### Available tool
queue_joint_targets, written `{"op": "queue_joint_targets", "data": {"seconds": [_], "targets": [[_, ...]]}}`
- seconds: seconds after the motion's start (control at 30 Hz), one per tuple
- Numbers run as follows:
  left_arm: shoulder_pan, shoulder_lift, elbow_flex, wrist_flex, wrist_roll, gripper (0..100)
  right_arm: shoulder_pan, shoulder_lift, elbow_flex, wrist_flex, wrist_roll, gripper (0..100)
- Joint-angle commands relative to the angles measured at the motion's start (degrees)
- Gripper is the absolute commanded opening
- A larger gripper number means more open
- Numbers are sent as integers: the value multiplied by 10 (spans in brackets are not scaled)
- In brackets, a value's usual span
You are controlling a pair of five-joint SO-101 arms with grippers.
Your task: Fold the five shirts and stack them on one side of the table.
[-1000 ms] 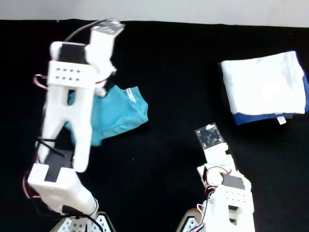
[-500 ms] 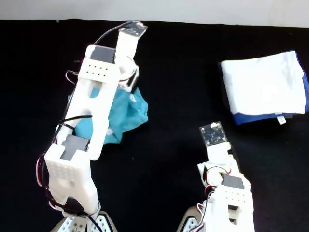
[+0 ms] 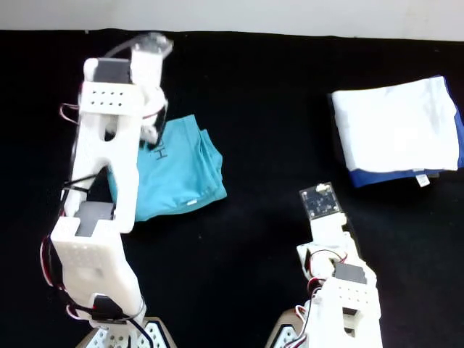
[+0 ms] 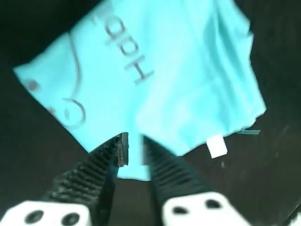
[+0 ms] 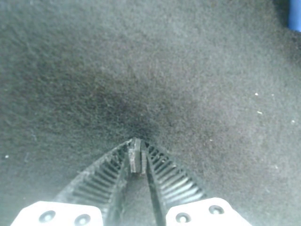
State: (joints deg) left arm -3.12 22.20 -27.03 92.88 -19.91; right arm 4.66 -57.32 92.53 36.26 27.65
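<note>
I see the left arm [image 3: 109,167] stretched toward twelve o'clock, partly covering the folded teal shirt [image 3: 177,170] at nine o'clock. The white-topped stack [image 3: 395,127] lies at two o'clock. The right arm [image 3: 341,290] sits tucked at five o'clock.

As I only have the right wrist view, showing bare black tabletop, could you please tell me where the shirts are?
Observer: A folded white shirt lies on a blue shirt on the table's right side.
Operator: Thank you; is any shirt loose?
Observer: A teal shirt lies rumpled on the left side.
Operator: And the left hand?
Observer: The left hand hangs over that shirt's edge, fingers slightly apart.
</note>
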Motion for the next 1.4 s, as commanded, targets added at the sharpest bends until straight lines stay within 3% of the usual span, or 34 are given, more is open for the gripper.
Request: {"op": "queue_joint_targets", "data": {"seconds": [0.0,0.27,0.5,0.63,0.8,1.0,1.37], "targets": [[29,-2,90,-51,-8,7,6,0,10,-9,-7,8],[167,0,237,-253,-4,9,6,0,10,-9,-7,8],[197,104,197,-415,-4,13,6,0,10,-9,-7,8],[192,128,77,-360,-4,14,6,0,10,-10,-7,8],[189,128,-66,-220,26,14,6,0,10,-11,-7,8],[183,134,-153,-89,27,14,6,0,10,-11,-7,8],[182,259,-126,-280,28,14,6,0,10,-11,-8,8]]}}
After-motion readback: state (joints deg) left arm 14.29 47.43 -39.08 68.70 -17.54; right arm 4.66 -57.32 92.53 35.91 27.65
